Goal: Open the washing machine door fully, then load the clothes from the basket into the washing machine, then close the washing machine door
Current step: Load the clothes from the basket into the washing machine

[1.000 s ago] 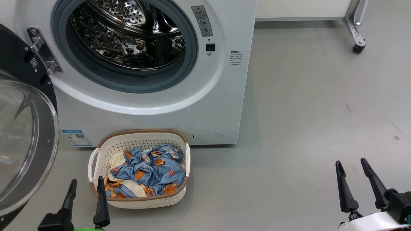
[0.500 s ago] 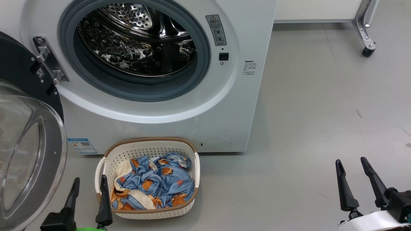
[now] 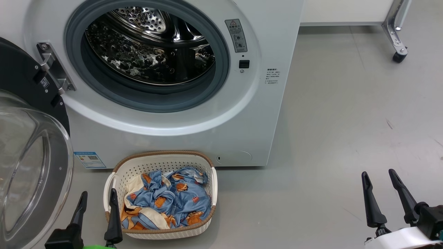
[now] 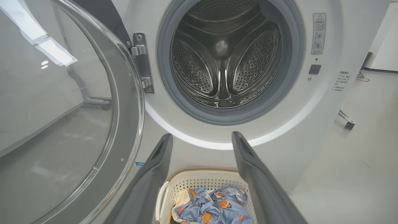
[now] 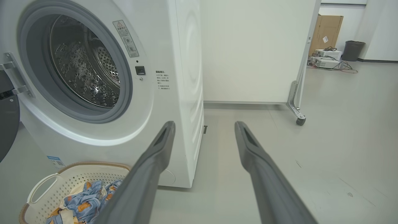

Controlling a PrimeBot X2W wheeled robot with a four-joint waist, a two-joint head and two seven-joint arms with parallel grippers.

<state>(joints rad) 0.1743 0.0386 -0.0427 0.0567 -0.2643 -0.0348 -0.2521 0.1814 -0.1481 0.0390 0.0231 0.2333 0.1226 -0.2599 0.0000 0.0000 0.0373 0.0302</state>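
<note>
Loading is next: round black-rimmed glass door [image 3: 29, 166] stands wide at nine o'clock, probably fully. Light-blue cartoon-print clothes [image 3: 169, 204] lie in the cream perforated basket [image 3: 162, 154] at six. I see left gripper [image 3: 98, 193] and right gripper [image 3: 378, 173] spread, empty; left must dip in.

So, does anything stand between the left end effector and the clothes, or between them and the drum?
Nothing visible. The open left end effector hovers by the basket, the clothes lie uncovered, and the washing machine door stands aside from the drum.
</note>
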